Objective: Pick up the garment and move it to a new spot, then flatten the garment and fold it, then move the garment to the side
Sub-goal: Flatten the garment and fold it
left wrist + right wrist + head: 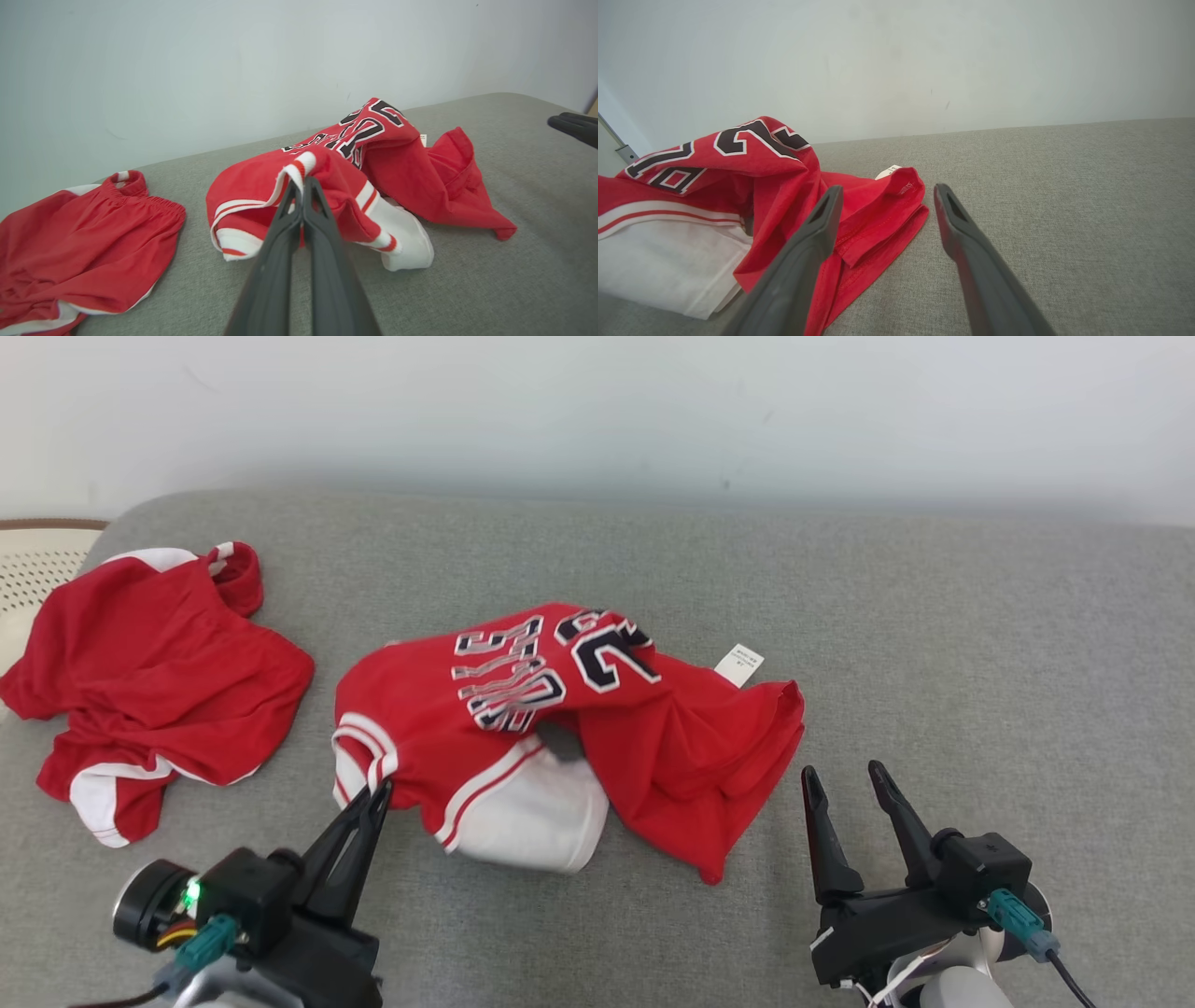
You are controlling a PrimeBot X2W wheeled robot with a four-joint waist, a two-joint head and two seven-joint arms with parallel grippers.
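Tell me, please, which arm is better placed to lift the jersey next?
Left. The left arm has its jaws shut on the striped edge of the jersey, ready to lift. The right arm has its jaws open near the hem, holding nothing.

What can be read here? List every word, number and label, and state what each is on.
"2": big black digit, white-edged, on the red jersey; the digit beside it is creased and not surely readable.
Black lettering on the same jersey: crumpled, unreadable.
Print on the white tag at the jersey's edge: too small to read.
On the red shorts: no text seen.
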